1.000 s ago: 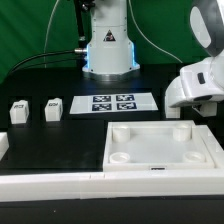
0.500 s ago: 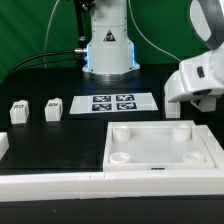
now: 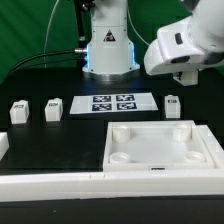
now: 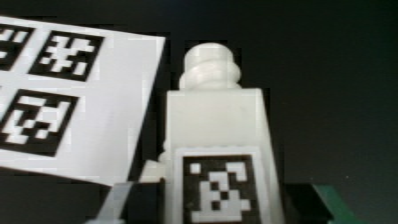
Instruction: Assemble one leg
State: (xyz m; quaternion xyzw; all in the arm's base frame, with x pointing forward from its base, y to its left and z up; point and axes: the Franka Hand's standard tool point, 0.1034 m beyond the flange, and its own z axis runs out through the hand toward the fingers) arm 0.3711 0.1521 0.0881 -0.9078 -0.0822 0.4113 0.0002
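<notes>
We see the leg standing upright on the black bench, free of the gripper, which hangs just above it. In the exterior view the leg is just beside the marker board, off that board's edge on the view's right, with a thin strip of bench between them. It stands behind the far rim of the tray. Two more legs stand well apart from it, on the view's left beyond the marker board. From the wrist view we look down along another leg: its knobbed end points away from the camera and its tag faces us. The marker board's tags lie to one side of it. The gripper's fingers show at the edge of that picture, one on each side of the leg, closed on the leg and holding it.
</notes>
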